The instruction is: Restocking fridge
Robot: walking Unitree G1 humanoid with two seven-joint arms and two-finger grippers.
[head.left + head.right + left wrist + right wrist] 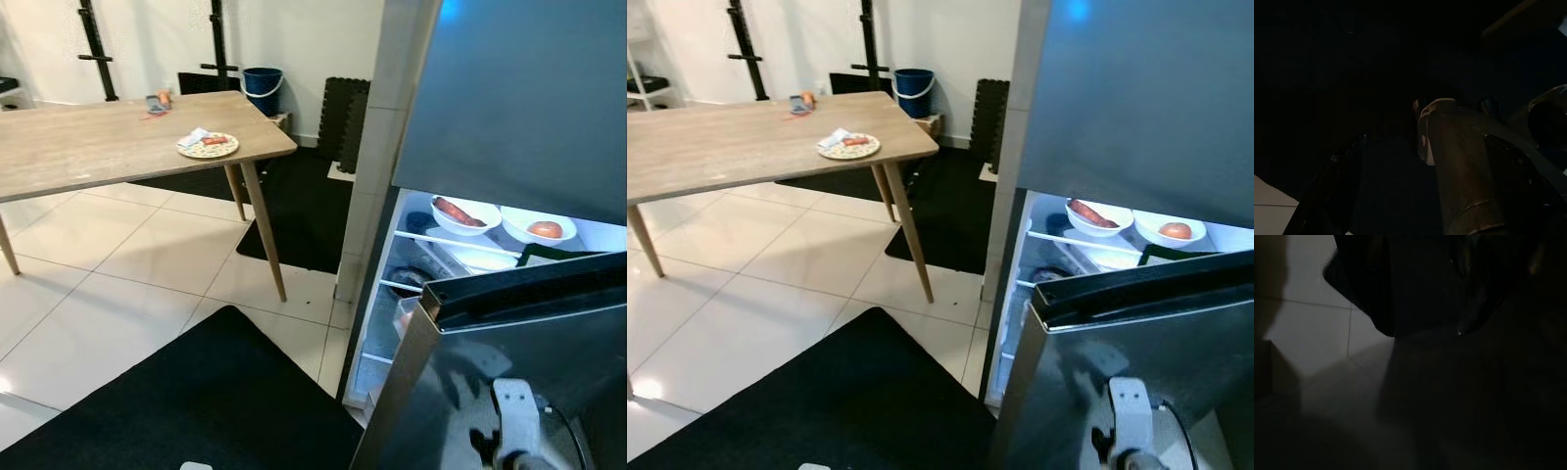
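Observation:
The fridge (509, 98) stands at the right with its lower door (509, 333) swung open toward me. On the lit top shelf sit a white bowl with a reddish long vegetable (464, 212) and a white bowl with an orange round item (544, 228). A dark green thing (554, 254) lies just below them. Across the room a patterned plate with small packets (208, 146) rests near the wooden table's corner (279, 145). A silver part of my right arm (516, 421) shows low by the door. Both wrist views are very dark, with only vague black finger shapes (1459, 166).
A black mat (206, 401) covers the floor at my feet, and another (304, 211) lies behind the table legs. A blue bucket (262, 88), folded black foam mats (345, 116) and black stands line the back wall. White tiles lie between table and fridge.

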